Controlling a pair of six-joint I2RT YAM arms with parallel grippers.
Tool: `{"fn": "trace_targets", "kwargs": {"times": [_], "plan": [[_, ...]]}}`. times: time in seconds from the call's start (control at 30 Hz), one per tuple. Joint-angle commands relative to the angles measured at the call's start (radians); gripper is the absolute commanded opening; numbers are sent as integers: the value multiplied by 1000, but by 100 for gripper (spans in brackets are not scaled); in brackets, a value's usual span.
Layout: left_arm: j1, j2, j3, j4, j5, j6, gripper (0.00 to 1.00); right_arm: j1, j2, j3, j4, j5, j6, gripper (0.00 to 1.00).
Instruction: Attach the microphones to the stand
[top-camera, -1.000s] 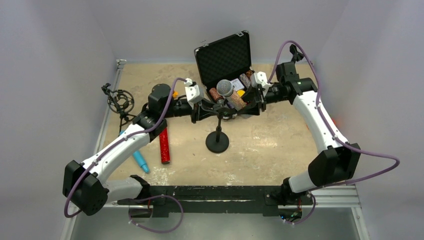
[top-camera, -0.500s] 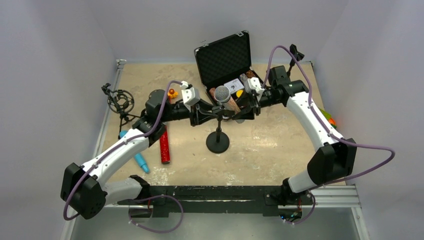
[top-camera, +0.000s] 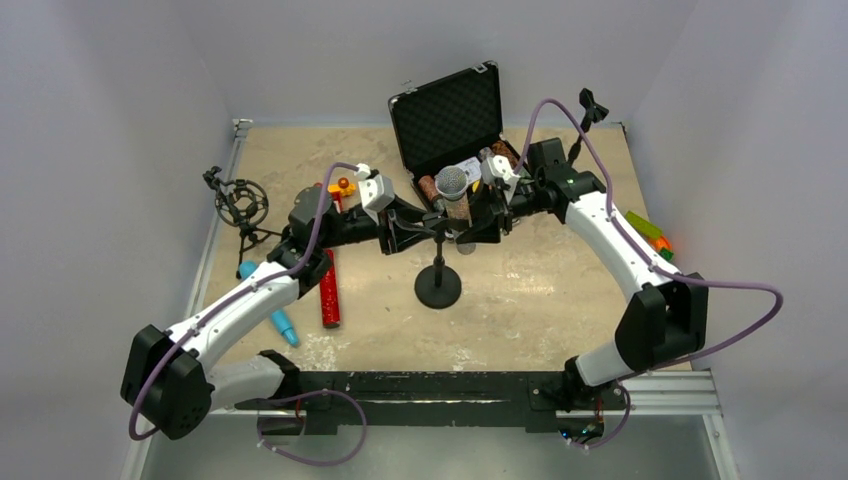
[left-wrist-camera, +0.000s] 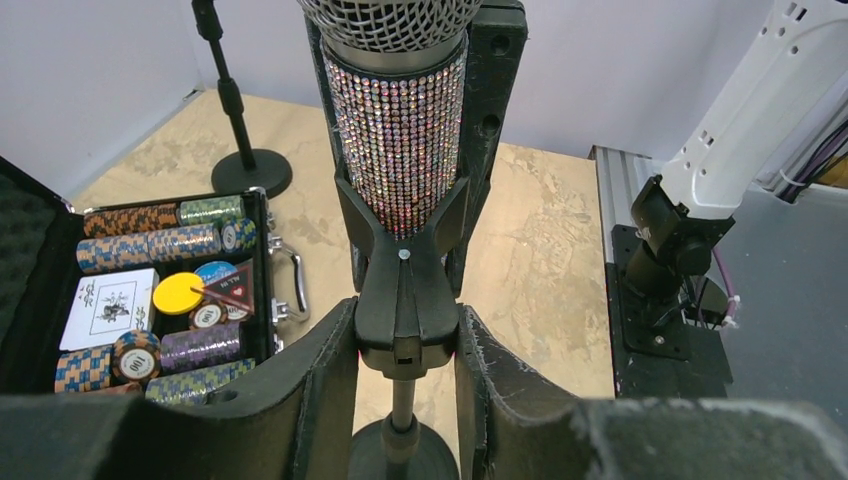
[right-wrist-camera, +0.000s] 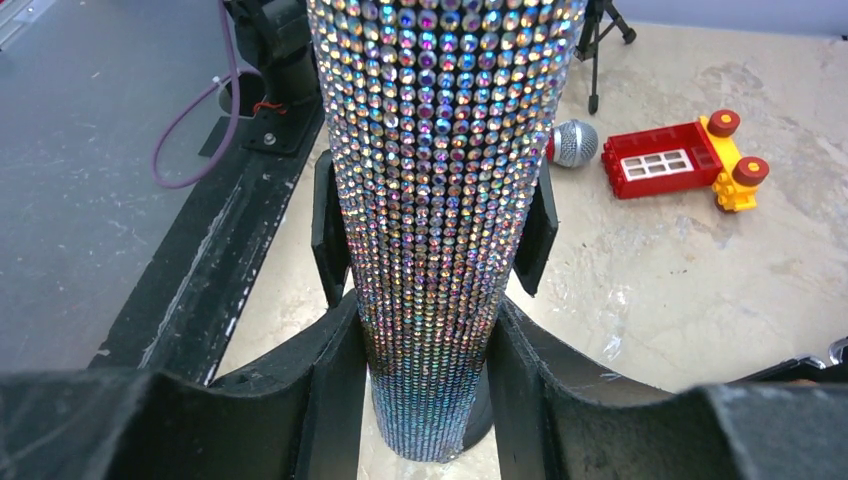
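Top view: L gripper (top-camera: 430, 232) is clamping the stand (top-camera: 438, 290) high on its neck, fingers shut on it. R gripper (top-camera: 470, 218) is coming in from the opp. side and squeezing the silver mic (top-camera: 452, 185). The mic is standing near upright, mesh head up, long axis in line w/ the stand pole, right between the two grippers and over the round base. Red mic (top-camera: 328, 292) and blue mic (top-camera: 281, 324) are lying flat on the table (top-camera: 540, 290), behind L gripper and well apart from the stand; L arm is nearer both. Open case (top-camera: 447, 115) is sitting just beyond the grippers. Tabletop is sandy and mottled, w/ plain grey walls on three sides. Space is looking tight toward the case, freer on the near side.

Left wrist: L fingers (left-wrist-camera: 320, 390) are pinching the clip (left-wrist-camera: 407, 300) at its stem. The mic barrel is rising straight up from the clip, its lower end sitting between the fork prongs. One black R finger is showing just behind the barrel.

Right wrist: R fingers (right-wrist-camera: 330, 400) are pressing both sides of the glitter barrel, prongs flanking it just past the fingertips. The tail end is reaching below them. Can't tell if it's fully seated. Judging: next move is both grippers easing open. Risk: glitter surface slipping in the pads, or the stand tipping.
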Motion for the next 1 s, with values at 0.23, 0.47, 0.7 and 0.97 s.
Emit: {"fn": "trace_targets", "kwargs": {"times": [0.23,0.47,0.7,0.97], "plan": [[-2,-65,-1,-64,0,-27,65,8,-105,-41,135,57,187,51],[-2,-101,4,-113,-6,-19,81,2,-115,-38,129,64,193,61],[-1,-221,-41,-253,-31,86,85,-26,-120,57,-101,35,9,85],[0,-414,-163,-342,-92,72,85,-10,-89,157,-131,51,49,90]]}}
